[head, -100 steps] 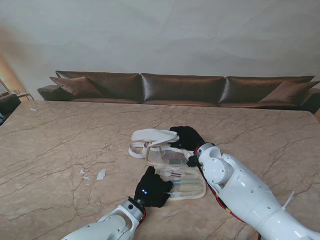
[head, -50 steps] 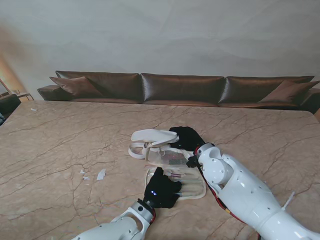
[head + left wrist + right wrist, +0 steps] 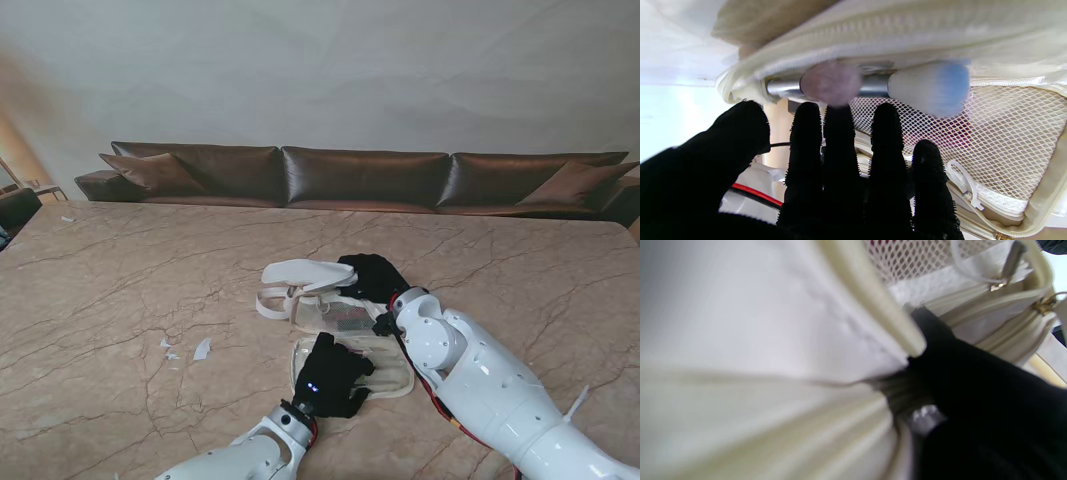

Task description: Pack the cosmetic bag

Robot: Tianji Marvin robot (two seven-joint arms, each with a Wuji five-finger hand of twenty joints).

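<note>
The cream cosmetics bag (image 3: 345, 318) lies unzipped in the middle of the marble table. My left hand (image 3: 333, 375), in a black glove, rests over the bag's near half with nothing held. In the left wrist view its fingers (image 3: 887, 140) are straight and apart. They point at a white-and-blue makeup brush (image 3: 930, 87) and a mauve brush (image 3: 830, 83), which lie inside by the zip. Beside them is a mesh pocket (image 3: 1007, 140). My right hand (image 3: 372, 275) sits at the bag's far side. Its black fingers (image 3: 973, 390) pinch the bag's cream edge (image 3: 873, 296).
The bag's white lid and straps (image 3: 300, 272) spread out to the left of the right hand. Small paper scraps (image 3: 200, 348) lie on the table to the left. A brown sofa (image 3: 360, 178) runs along beyond the table's far edge. Gold zip pulls (image 3: 998, 286) hang by the mesh.
My left hand has slid to the right, from the bag's near-left corner onto its near half. The right arm and the bag have stayed put.
</note>
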